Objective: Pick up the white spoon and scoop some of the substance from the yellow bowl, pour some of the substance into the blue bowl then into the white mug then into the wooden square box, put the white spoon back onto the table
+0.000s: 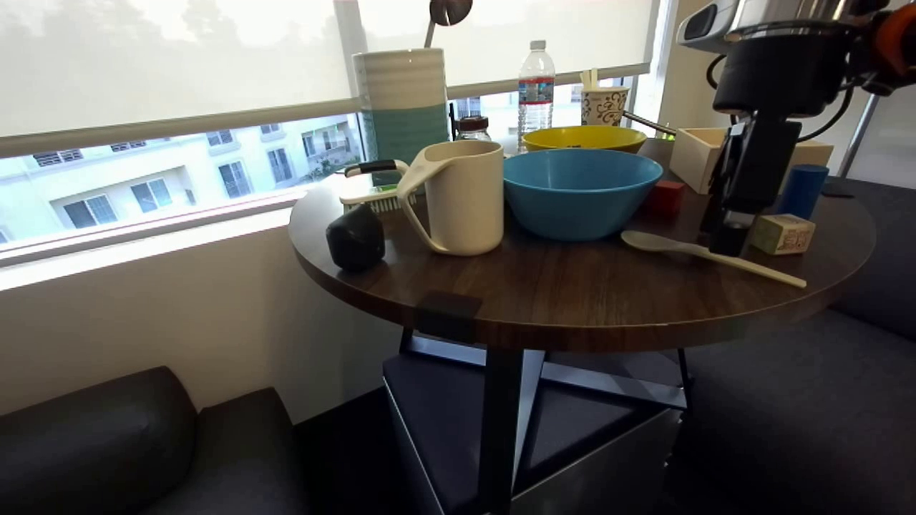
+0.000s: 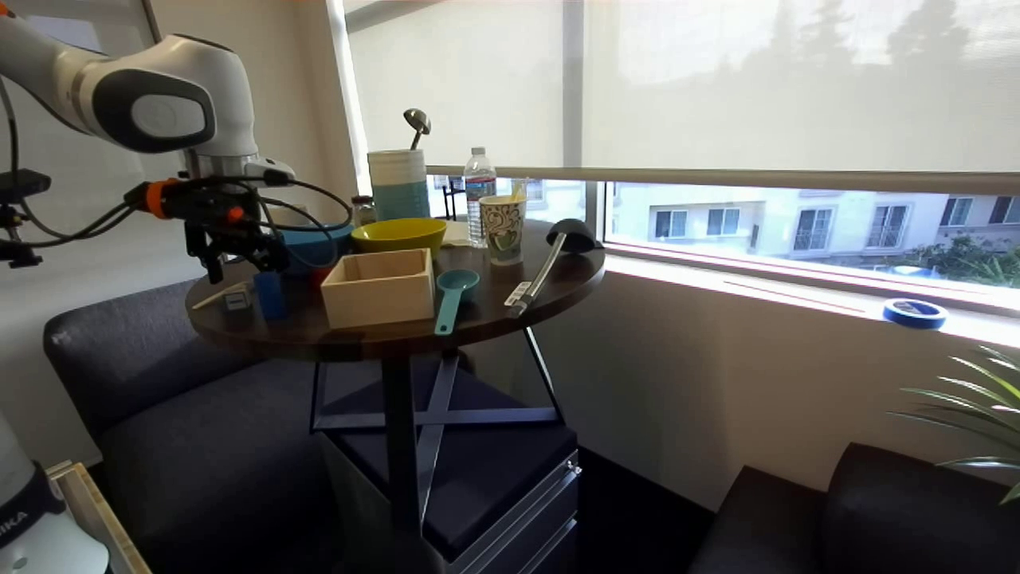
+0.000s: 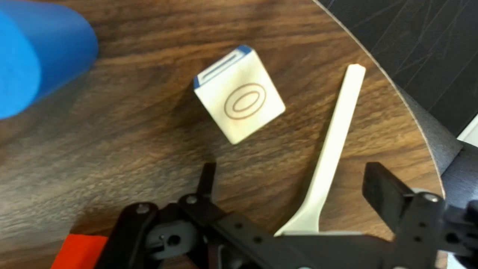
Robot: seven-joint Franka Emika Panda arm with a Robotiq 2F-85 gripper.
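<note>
Beneath spread jaws, white spoon [image 3: 332, 149]

We see wood grain across the table [image 1: 558, 293], whose legs [image 1: 499, 429] look like metal. The spoon [image 3: 331, 149] looks smooth and plastic, the box [image 2: 378, 304] bare matt wood, the bottle [image 1: 537, 96] clear glossy plastic, the cup [image 2: 502, 231] paper.

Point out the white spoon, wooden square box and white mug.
White spoon [image 3: 331, 153]: wrist view, on the handle.
Wooden square box [image 2: 381, 303]: in an exterior view, on its outer wall.
White mug [image 1: 469, 200]: in an exterior view, on its body.
</note>
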